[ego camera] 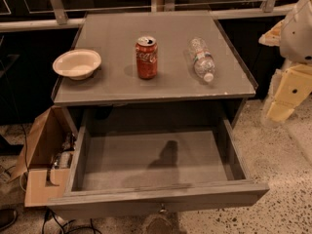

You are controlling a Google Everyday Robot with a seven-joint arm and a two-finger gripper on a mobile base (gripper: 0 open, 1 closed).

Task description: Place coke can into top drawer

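Observation:
The red coke can stands upright on the grey cabinet top, near its middle. The top drawer is pulled out wide below the front edge, and its inside is bare apart from a shadow. My gripper hangs at the right edge of the view, beside the cabinet's right side and higher than the cabinet top. It is well to the right of the can and holds nothing that I can see.
A white bowl sits on the left of the cabinet top. A clear plastic water bottle lies on its side to the right of the can. A cardboard box with cables stands on the floor at the left of the drawer.

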